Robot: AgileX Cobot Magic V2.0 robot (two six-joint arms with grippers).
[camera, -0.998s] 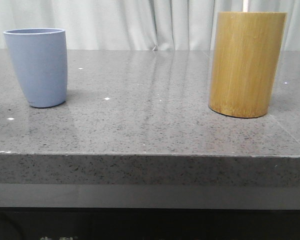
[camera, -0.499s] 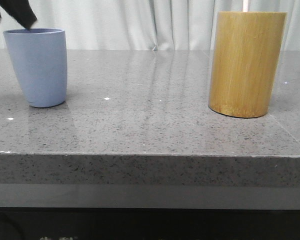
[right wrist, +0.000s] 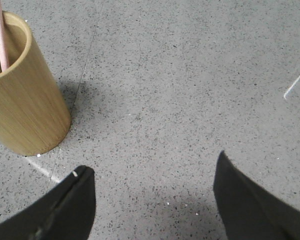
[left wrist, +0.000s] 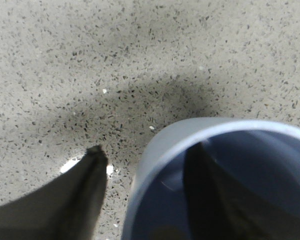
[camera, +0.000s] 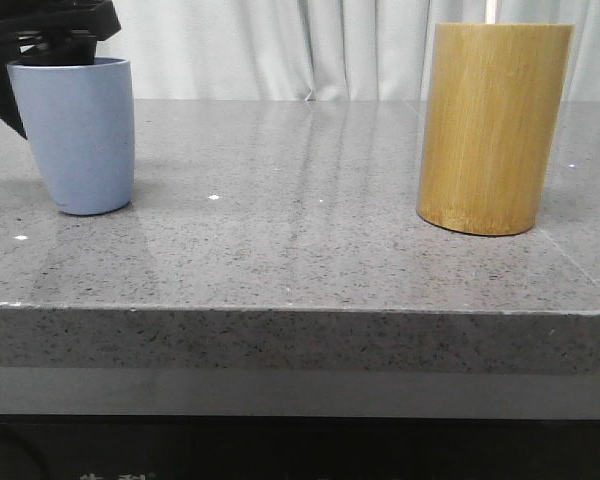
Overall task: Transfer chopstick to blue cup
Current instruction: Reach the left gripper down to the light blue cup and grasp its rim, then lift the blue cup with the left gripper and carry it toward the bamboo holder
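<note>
The blue cup stands at the left of the stone counter. My left gripper hangs right over its rim. In the left wrist view the left gripper is open and straddles the cup's wall: one finger is outside it, the other inside. A slim pink chopstick end sticks out of the bamboo cylinder at the right. The right wrist view shows the chopstick inside the cylinder. My right gripper is open and empty over bare counter beside the cylinder.
The grey speckled counter has its front edge near the camera. White curtains hang behind it. A seam line in the stone runs past the cylinder's base.
My left gripper came into the front view from the top left and dropped over the blue cup's rim. The cup, the cylinder and the chopstick have not moved.
</note>
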